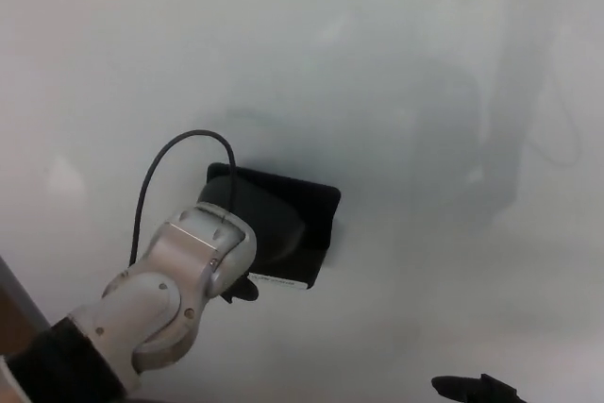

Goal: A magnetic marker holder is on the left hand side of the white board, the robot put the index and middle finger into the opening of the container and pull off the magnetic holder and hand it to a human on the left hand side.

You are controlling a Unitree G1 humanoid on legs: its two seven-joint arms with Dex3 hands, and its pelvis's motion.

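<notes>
Left hand (253,224) gripped the black marker holder (307,224) against the whiteboard (396,63); right hand (477,389) barely showed, grip unreadable.

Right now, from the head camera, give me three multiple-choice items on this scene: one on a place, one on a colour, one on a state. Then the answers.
1. Where is the holder on the whiteboard?
A. left of the picture's centre
B. top right corner
C. far right edge

2. What colour is the holder?
A. red
B. black
C. yellow

3. What is the left hand doing?
A. hanging clear of the board
B. resting on a table
C. pressed against the holder, partly hidden by the silver wrist

Answers:
1. A, it sits left of and a little below the middle of the picture.
2. B, its body is black, with a small white label at its lower edge.
3. C, the hand overlaps the holder; whether its fingers are inside the opening cannot be seen. Only a dark tip of the right hand shows at the bottom edge.
</notes>
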